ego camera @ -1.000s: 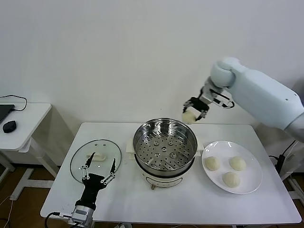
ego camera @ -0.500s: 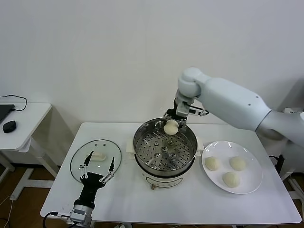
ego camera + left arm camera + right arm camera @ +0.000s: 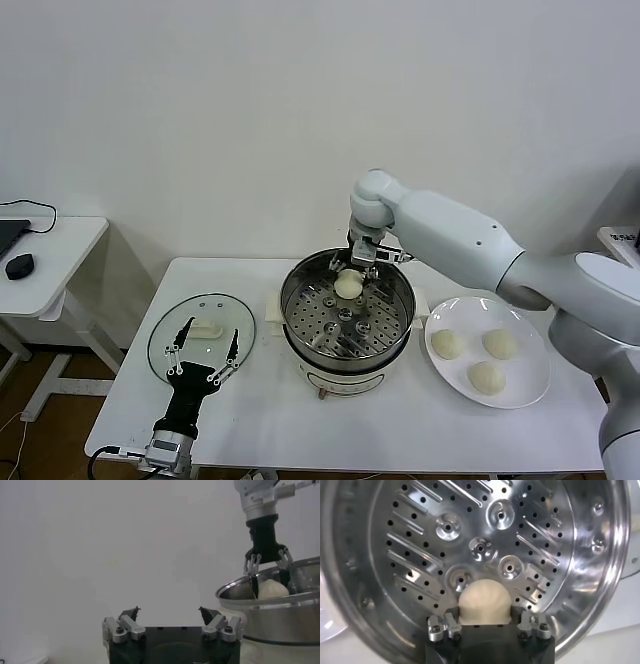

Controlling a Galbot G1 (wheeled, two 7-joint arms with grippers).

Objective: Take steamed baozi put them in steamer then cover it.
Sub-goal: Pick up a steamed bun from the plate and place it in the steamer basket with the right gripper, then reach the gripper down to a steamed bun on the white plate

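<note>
- The white table [image 3: 300,425] carries everything; the steamer [image 3: 347,312] stands at its middle
- The right arm reaches over the steamer; the right gripper [image 3: 352,268] hangs inside its far rim, fingers spread either side of one baozi [image 3: 347,286]; whether they touch it I cannot tell
- The white plate [image 3: 528,375], just right of the steamer, holds three baozi [image 3: 485,359]
- The glass cover [image 3: 202,334] lies flat, left of the steamer
- The left gripper [image 3: 203,351] hovers at the cover's near edge, fingers spread, empty
</note>
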